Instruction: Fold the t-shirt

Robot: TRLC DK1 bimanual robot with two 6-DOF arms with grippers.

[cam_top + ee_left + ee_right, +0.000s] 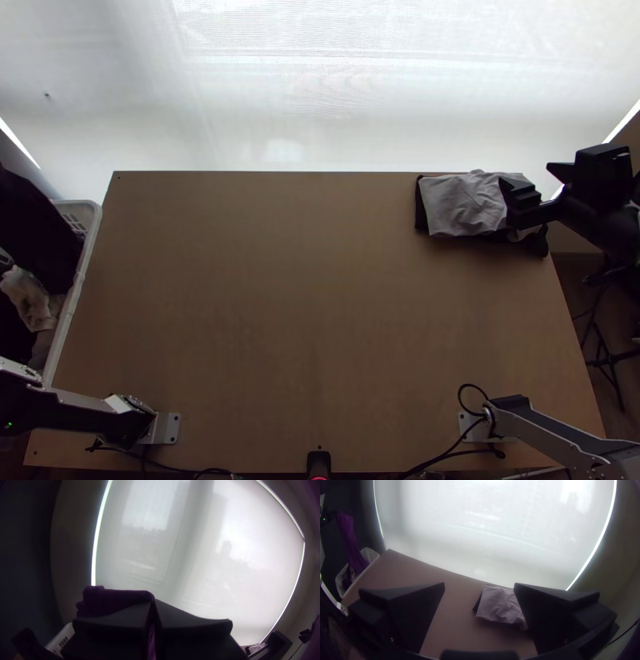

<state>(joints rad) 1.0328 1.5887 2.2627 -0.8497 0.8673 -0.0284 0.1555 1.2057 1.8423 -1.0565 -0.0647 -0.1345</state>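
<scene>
Bench point(320, 280) first, white basket point(74, 296) at its left edge — purple cloth point(348, 536) hangs into that, clamped in the left end effector point(152, 604). Folded grey cloth point(464, 204) lies far right; right end effector point(526, 174) — fingers apart.

This looks like a robot workroom, perhaps a small lab; whether it is within a home or an office, I cannot tell. Robot arms point(552, 432) are mounted on a plain table point(320, 304) with loose cables point(444, 457), beside a basket point(96, 212) of clothes point(30, 296) and a wide, blind-covered window point(320, 96).
</scene>
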